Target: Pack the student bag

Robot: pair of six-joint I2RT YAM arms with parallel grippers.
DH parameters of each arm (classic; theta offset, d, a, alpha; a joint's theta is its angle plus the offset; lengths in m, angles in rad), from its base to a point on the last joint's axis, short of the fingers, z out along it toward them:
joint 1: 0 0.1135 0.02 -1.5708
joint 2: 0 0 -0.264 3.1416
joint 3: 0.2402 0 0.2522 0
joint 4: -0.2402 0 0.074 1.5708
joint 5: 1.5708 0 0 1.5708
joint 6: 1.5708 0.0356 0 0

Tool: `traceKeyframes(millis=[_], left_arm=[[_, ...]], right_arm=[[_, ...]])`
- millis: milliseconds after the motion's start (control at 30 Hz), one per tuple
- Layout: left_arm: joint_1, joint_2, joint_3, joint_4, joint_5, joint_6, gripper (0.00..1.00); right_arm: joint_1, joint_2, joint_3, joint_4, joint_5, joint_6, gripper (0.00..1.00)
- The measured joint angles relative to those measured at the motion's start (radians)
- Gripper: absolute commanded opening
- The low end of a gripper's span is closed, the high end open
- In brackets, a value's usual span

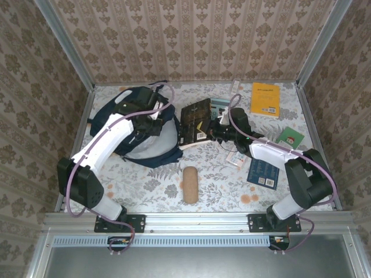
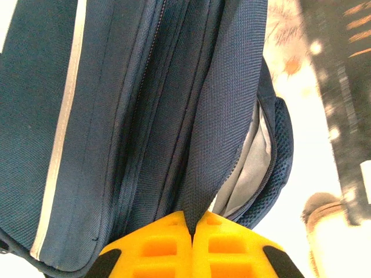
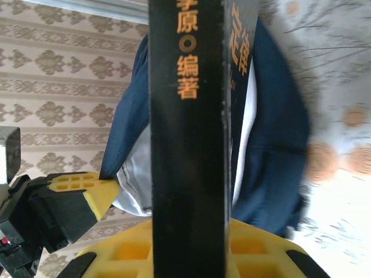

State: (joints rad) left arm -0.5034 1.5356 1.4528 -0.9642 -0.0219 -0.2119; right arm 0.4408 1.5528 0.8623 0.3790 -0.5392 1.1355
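Floral tabletop (image 1: 226, 180); left jaws pinch student bag (image 2: 116, 116); right jaws grip book (image 3: 185, 145) lettered 原编著.

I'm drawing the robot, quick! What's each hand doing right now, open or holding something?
Left gripper: jaws shut on a fold of the backpack.
Right gripper: jaws shut on the black book.

- student bag (image 2: 116, 116): navy woven cloth, matt, coarse ribbed weave; its white stripe (image 2: 61, 133) is smoother; its lining (image 2: 255, 156) is thin, light grey and smooth.
- left hand (image 2: 192, 229), right hand (image 3: 188, 231): yellow moulded plastic, matt.
- black book (image 3: 185, 116): smooth cover, faint sheen, orange print.
- surface (image 1: 223, 174): flower-printed, matt.
- roll (image 1: 190, 184), six o'clock on the surface: brown, rough, cork-like.
- rail (image 1: 197, 220), along the six o'clock edge: pale metal.
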Motion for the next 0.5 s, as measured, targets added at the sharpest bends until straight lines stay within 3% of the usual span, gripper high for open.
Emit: traceKeyframes(millis=[500], left_arm=[[0.012, -0.02, 0.097, 0.03, 0.011, -0.206, 0.0]], right_arm=[[0.196, 0.352, 0.25, 0.153, 0.147, 0.163, 0.0]])
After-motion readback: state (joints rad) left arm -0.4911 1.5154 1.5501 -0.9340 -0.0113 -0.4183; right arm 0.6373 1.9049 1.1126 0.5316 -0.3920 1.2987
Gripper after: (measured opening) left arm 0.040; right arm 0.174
